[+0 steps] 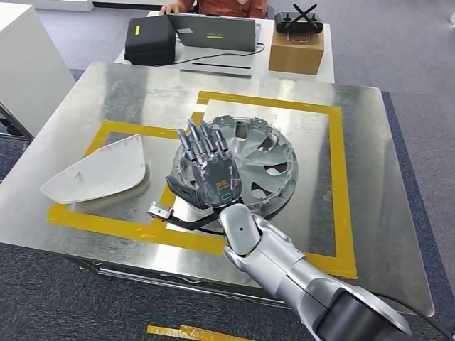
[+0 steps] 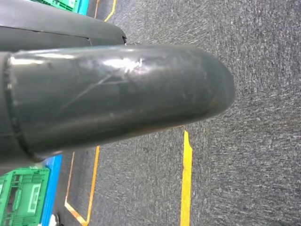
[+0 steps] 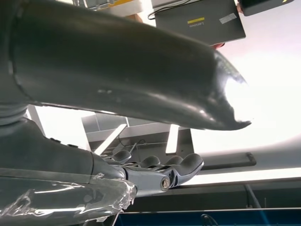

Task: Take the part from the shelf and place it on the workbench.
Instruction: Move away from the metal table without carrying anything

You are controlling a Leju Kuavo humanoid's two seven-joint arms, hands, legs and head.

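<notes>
Hovering over the hubcap [image 1: 252, 160], right hand [image 1: 206, 167] is flat, fingers spread, palm down, holding nothing as far as the head view shows; contact w/ the cap can't be judged. Cap lies flat on the bench [image 1: 354, 128] inside the yellow tape frame [image 1: 335, 177], hand covering its 9 o'clock side. Judging by that, the place step looks done or nearly so: part is down on the workbench. Next move prob. calls for lifting the hand straight up and clear w/o dragging the rim, then pulling the arm back.

Cap is round, so no long axis; one face is up, spokes radiating from the hub.

White panel [image 1: 99, 172] sits at 9 o'clock of the cap, apart from it. Left hand: can't tell.
</notes>
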